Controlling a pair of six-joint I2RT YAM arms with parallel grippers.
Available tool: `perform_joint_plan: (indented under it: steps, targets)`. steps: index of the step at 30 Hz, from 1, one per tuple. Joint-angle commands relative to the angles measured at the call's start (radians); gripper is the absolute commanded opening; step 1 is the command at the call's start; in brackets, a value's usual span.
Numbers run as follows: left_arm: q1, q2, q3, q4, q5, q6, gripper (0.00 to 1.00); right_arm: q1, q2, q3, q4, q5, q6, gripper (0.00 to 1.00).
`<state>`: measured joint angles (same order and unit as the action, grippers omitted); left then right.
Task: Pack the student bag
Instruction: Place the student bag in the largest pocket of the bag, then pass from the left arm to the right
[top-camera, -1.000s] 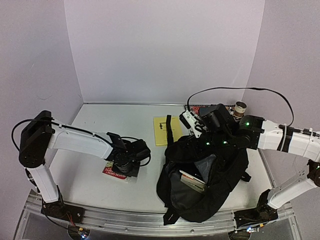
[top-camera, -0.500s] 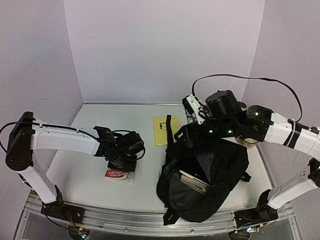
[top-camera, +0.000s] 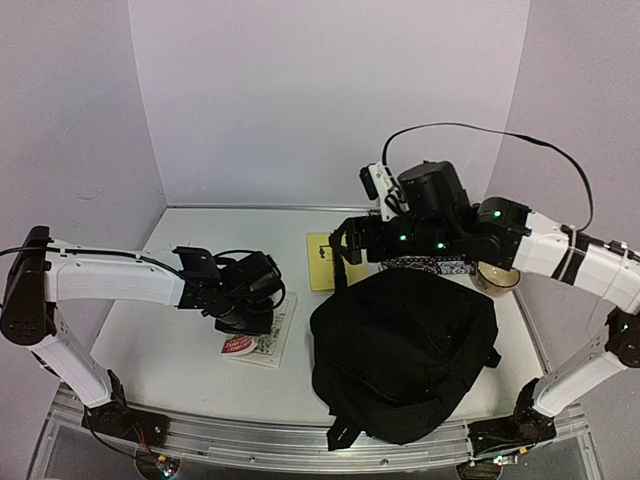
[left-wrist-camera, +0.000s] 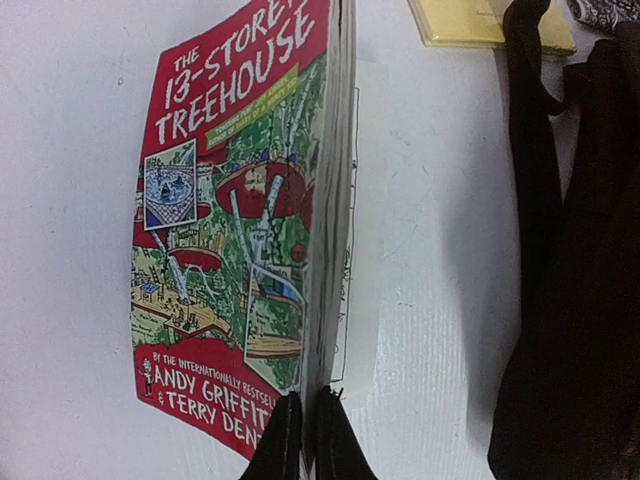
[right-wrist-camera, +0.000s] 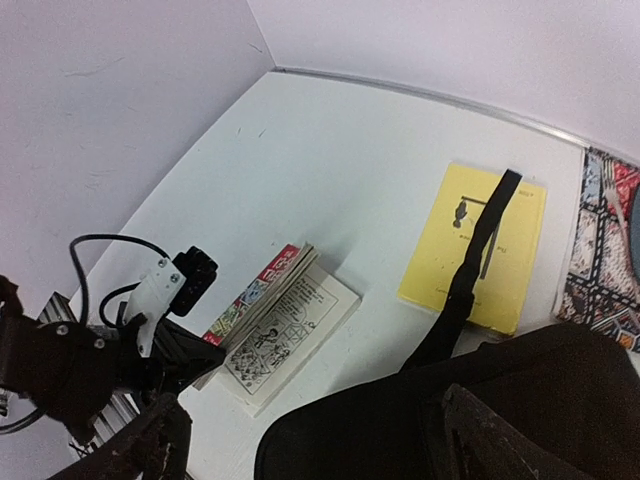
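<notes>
Looking down from the top camera, I see a white counter (top-camera: 240, 235) boxed in by three plain lilac walls (top-camera: 330, 100), with a metal rail (top-camera: 300, 440) along its near edge where both arms are bolted. The surface is matte and lightly scuffed, and a thin metal strip marks where it meets the back wall.

The bag (top-camera: 405, 350) lies slumped on the right half of the counter, close to the near edge. It is a big black heap, and I cannot make out its opening from above. One strap (right-wrist-camera: 468, 265) runs from it toward the back and lies across a yellow booklet (right-wrist-camera: 510, 270) that sits flat mid-counter. Right of the booklet, a patterned cloth (top-camera: 430, 265) lies flat behind the bag. A tan cup (top-camera: 497, 277) shows at its right end, partly hidden by my right arm.

My right gripper (right-wrist-camera: 320, 450) hangs above the bag's far left part with its fingers (right-wrist-camera: 150, 450) spread wide and nothing between them.

On the left half, well apart from the bag, my left gripper (left-wrist-camera: 305, 435) is pressed almost together, pinching the lower edge of a red book (left-wrist-camera: 230, 230). The left wrist camera shows its cover, which reads "The 13-Storey Treehouse", tilted up off the counter. The right wrist camera shows an inner page with drawings lying flat beside the cover. The left arm stretches low across the counter from its base to reach it.
</notes>
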<state>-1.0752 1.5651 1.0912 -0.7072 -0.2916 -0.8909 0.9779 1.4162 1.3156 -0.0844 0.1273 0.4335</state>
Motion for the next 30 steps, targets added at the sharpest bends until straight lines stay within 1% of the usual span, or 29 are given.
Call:
perform_joint_plan:
  steps: [1, 5, 11, 15, 17, 20, 23, 26, 30]
  targets:
    - [-0.005, -0.075, -0.006, 0.116, -0.021, -0.01, 0.0, 0.001, 0.095, -0.04, 0.093, -0.04, 0.158, 0.87]
    - [-0.005, -0.095, -0.05, 0.201, 0.001, -0.003, 0.0, 0.001, 0.191, -0.025, 0.141, -0.068, 0.219, 0.87]
    - [-0.006, -0.088, -0.083, 0.279, 0.025, 0.005, 0.0, 0.001, 0.355, 0.027, 0.199, -0.099, 0.297, 0.87]
    - [-0.005, -0.073, -0.087, 0.311, 0.043, 0.019, 0.0, 0.001, 0.44, 0.05, 0.275, -0.124, 0.363, 0.87]
    - [-0.004, -0.065, -0.087, 0.325, 0.052, 0.023, 0.0, 0.001, 0.477, 0.064, 0.311, -0.166, 0.388, 0.87]
    - [-0.005, -0.06, -0.089, 0.343, 0.066, 0.028, 0.0, 0.002, 0.533, 0.097, 0.332, -0.208, 0.419, 0.88]
    - [-0.004, -0.055, -0.094, 0.353, 0.07, 0.032, 0.0, 0.0, 0.568, 0.105, 0.362, -0.21, 0.45, 0.87]
    - [-0.005, -0.049, -0.096, 0.364, 0.078, 0.033, 0.0, -0.005, 0.616, 0.128, 0.368, -0.213, 0.473, 0.84]
    - [-0.004, -0.045, -0.097, 0.377, 0.091, 0.042, 0.0, -0.011, 0.666, 0.147, 0.369, -0.201, 0.501, 0.76]
